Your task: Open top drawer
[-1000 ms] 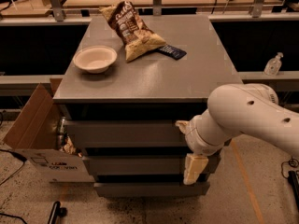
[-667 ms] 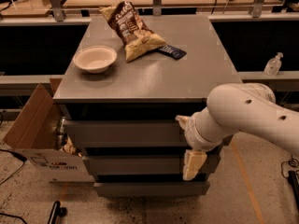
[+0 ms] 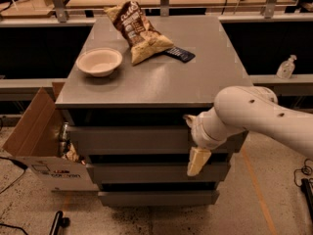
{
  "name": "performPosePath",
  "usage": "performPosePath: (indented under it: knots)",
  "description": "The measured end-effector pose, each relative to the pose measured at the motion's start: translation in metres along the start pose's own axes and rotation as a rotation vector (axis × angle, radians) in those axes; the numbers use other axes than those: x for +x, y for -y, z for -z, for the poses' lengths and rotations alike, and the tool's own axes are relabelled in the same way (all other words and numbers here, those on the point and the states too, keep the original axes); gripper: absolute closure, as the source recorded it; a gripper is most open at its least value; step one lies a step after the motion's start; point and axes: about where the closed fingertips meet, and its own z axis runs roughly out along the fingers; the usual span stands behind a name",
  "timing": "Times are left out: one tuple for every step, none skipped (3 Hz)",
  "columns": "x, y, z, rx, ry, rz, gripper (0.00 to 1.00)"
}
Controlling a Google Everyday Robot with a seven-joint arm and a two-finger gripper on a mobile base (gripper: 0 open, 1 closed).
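Note:
The grey cabinet has three drawer fronts stacked under its top. The top drawer (image 3: 129,140) is the upper grey panel, with a dark gap between it and the cabinet top. My gripper (image 3: 192,140) is at the right part of that drawer's front, right against the panel. A cream part of it hangs down over the middle drawer (image 3: 146,173). The white arm (image 3: 254,116) comes in from the right and hides the drawer's right end.
On the cabinet top (image 3: 161,82) are a white bowl (image 3: 99,61), a chip bag (image 3: 138,31) and a dark flat object (image 3: 179,54). An open cardboard box (image 3: 34,141) stands against the cabinet's left side. A bottle (image 3: 286,66) stands on the ledge at the right.
My gripper has shifted slightly left along the top drawer's front. The drawer fronts have not visibly moved.

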Motion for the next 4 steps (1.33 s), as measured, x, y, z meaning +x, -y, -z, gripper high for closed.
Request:
performPosePath:
  knots:
    - [0.01,0.02,-0.029,-0.03,-0.004,-0.007,0.24]
    - [0.009,0.017,-0.026,-0.038,-0.006,0.0,0.23]
    - [0.004,0.005,-0.015,-0.047,0.003,0.012,0.24]
    - [-0.001,-0.014,-0.008,-0.079,0.018,0.023,0.25]
